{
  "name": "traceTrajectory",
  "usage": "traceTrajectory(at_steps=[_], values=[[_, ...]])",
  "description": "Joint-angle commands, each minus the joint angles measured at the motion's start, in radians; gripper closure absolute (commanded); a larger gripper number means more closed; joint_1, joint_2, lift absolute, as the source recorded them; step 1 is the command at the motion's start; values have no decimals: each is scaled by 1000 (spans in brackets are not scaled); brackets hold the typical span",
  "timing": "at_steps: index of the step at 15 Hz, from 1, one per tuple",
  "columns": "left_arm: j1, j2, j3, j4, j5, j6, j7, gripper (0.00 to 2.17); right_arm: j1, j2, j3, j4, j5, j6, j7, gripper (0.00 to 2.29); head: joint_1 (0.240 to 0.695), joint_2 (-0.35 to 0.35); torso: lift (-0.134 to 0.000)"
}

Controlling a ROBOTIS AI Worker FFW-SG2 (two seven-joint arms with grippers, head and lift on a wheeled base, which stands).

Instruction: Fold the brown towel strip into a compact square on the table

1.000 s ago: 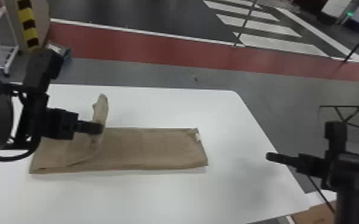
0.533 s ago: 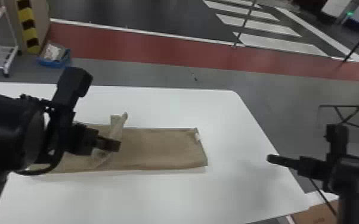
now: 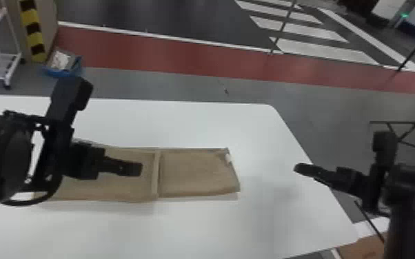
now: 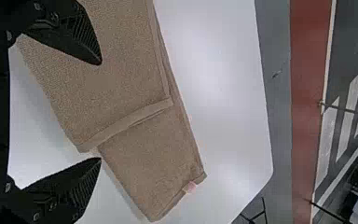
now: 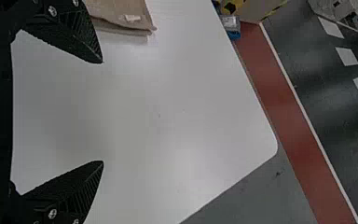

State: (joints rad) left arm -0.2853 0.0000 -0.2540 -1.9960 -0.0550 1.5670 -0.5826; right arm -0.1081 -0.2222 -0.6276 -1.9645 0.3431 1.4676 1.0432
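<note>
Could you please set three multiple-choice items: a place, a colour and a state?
1. Where does the folded brown towel strip lie?
A) On the floor
B) On the white table
C) On a chair

2. What colour is the broad floor band beyond the table?
A) Red
B) Green
C) Blue

3. How is the black left gripper?
A) Shut, empty
B) Gripping towel
C) Open, empty

1 B, flat there in the head view.
2 A, red in that view.
3 C, fingers apart, towel lying unheld.
</note>
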Motion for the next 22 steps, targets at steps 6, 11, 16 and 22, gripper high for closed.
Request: traceTrajectory(at_steps=[6, 11, 16, 22], values=[[117, 114, 346, 36, 165, -248, -22, 33, -22, 185, 315, -197, 10, 105, -120, 127, 695, -335, -124], [195, 226, 492, 118, 264, -497, -23, 36, -21, 223, 493, -177, 14, 105, -192, 140, 695, -34, -124], [238, 235, 504, 152, 280, -564, -33, 39, -45, 223, 565, -28, 19, -72, -239, 225, 695, 76, -124], [258, 226, 504, 157, 285, -574, -39, 39, -73, 223, 655, 76, 2, -189, -241, 225, 695, 107, -124]])
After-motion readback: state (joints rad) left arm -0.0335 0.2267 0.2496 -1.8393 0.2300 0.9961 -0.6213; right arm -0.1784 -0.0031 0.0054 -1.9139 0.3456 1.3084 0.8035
